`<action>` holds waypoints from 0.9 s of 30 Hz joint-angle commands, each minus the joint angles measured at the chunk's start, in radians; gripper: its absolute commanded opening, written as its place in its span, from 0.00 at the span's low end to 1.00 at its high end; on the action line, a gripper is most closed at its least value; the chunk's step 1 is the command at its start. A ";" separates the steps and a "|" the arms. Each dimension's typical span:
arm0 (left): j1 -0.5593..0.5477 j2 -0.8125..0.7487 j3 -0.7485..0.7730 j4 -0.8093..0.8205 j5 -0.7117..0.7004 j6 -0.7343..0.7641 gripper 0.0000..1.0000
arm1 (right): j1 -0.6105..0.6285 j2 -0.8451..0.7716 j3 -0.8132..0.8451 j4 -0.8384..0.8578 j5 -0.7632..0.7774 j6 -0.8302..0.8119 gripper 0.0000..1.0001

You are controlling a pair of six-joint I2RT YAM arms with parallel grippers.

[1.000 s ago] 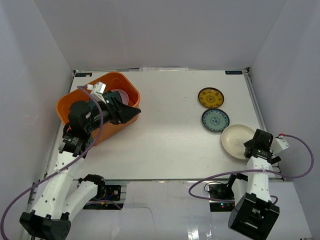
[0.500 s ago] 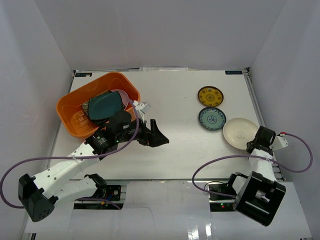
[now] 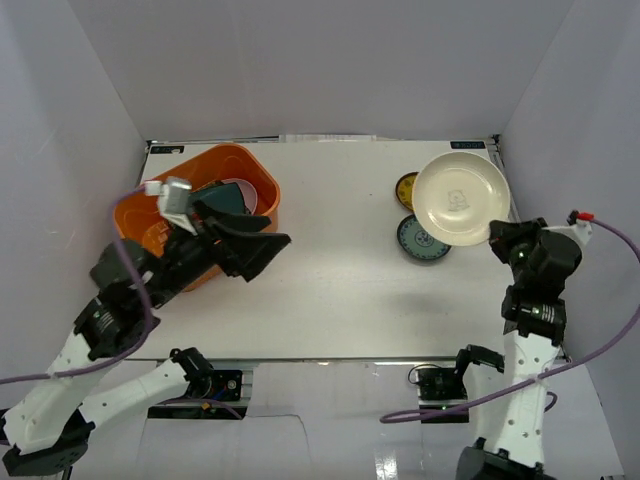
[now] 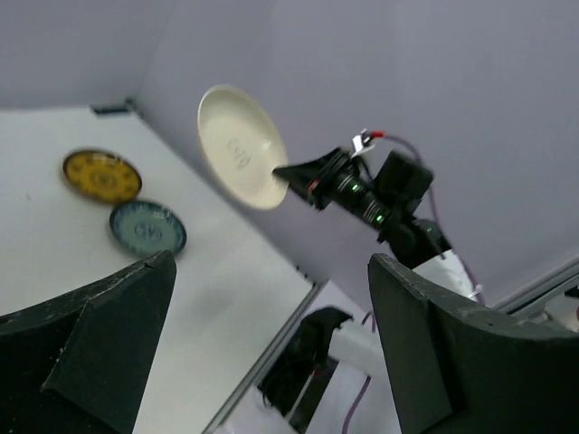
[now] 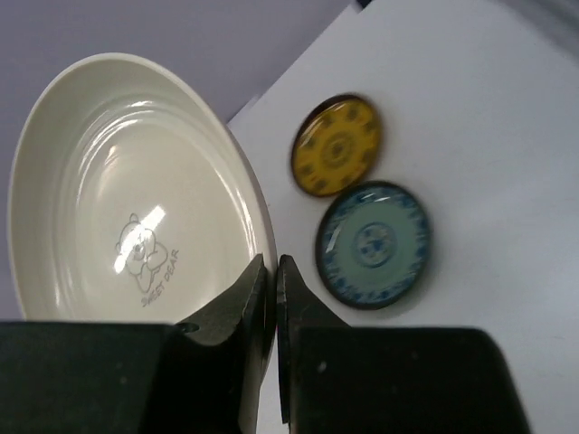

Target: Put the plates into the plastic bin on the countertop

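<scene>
Cream plate (image 3: 460,197) up off the tabletop (image 3: 340,290), rim clamped in the right end effector (image 3: 497,232).
Teal plate (image 3: 233,190) in the orange bin (image 3: 240,155); yellow plate (image 3: 404,187) and blue plate (image 3: 416,244) wait on the tabletop; left end effector (image 4: 271,271) gapes empty by the bin.

White arm links (image 3: 520,405), black joints (image 3: 536,310) (purple cables (image 3: 616,233))

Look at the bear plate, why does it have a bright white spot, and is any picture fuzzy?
Right wrist view: light glare makes that streak on the cream plate, beside the bear print; left wrist view: the near black fingers are fairly sharp, the plate slightly soft; top external view: sharp except for the blurred left arm, and evenly lit.
</scene>
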 commanded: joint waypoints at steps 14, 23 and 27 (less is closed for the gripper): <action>-0.002 -0.100 0.056 -0.043 -0.301 0.080 0.98 | 1.198 1.457 1.532 -0.040 0.231 -0.245 0.08; -0.002 -0.100 0.051 -0.065 -0.346 0.109 0.98 | 1.252 1.757 1.630 0.176 0.184 -0.190 0.08; -0.002 -0.087 0.051 -0.074 -0.347 0.117 0.98 | 1.270 1.832 1.737 0.177 0.182 -0.186 0.08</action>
